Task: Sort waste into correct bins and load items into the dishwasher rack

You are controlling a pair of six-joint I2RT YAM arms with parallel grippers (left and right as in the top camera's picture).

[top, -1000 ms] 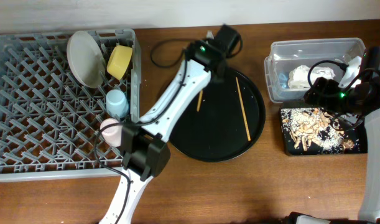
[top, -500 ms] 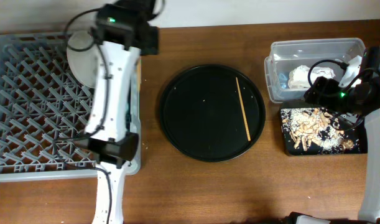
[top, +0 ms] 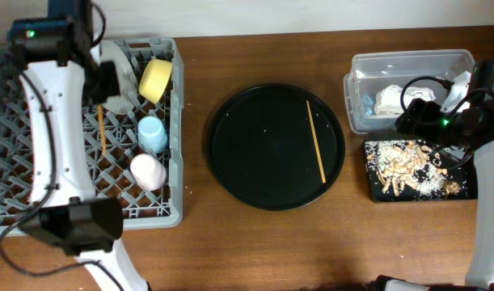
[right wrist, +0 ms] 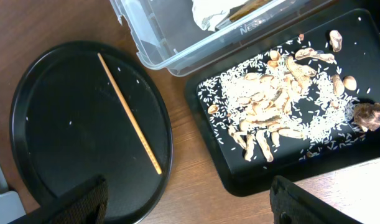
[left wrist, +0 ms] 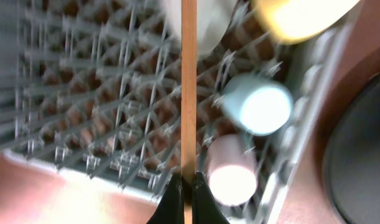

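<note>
worktop (top: 230, 242): brown wood, carrying everything below.
pink cup (top: 148, 171): mouth down in the right column of the rack, nearest the front edge.
shallow black tray (top: 377, 192): front right of the worktop, just in front of the clear tub.
food scraps (top: 404, 166): pale peanut shells, crumbs and rice spread over the shallow black tray.
round black tray (top: 255, 162): centre of the worktop, between the rack and the two bins.
second chopstick (top: 315, 141): lies alone on the right half of the round black tray, running front to back.
rack (top: 36, 162): grey pegged crate filling the left side.
blue cup (top: 152, 133): mouth down in the rack, just behind the pink cup.
chopstick (left wrist: 188, 93): held lengthwise above the rack, left of the blue cup; whether it touches the pegs cannot be told.
left fingers (left wrist: 176, 200): pinched tight on one end of that chopstick.
right fingers (top: 412, 123): spread wide with nothing between them, over the seam between tub and shallow tray.
clear tub (top: 408, 58): back right.
napkin (top: 392, 99): crumpled white, inside the tub.
yellow bowl (top: 155, 78): tilted at the rack's back right corner.
plate (top: 121, 74): on edge beside the bowl, partly hidden by the left arm.
</note>
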